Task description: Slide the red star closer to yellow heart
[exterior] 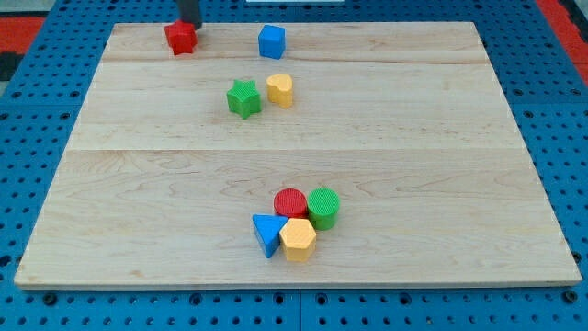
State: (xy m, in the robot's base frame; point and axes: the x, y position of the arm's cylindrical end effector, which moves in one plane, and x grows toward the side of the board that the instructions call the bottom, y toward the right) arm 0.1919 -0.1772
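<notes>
The red star [181, 38] lies near the top left of the wooden board [413, 138]. The yellow heart [280, 90] lies to its lower right, near the top middle, with a green star [243, 98] touching or almost touching its left side. My tip [190, 24] comes in at the view's top edge and sits right behind the red star, at its upper right, touching or nearly touching it. Only the rod's lower end shows.
A blue cube [272, 41] stands above the yellow heart. Near the bottom middle sits a tight cluster: a red cylinder [290, 202], a green cylinder [323, 206], a blue triangle [268, 233] and a yellow hexagon [298, 239].
</notes>
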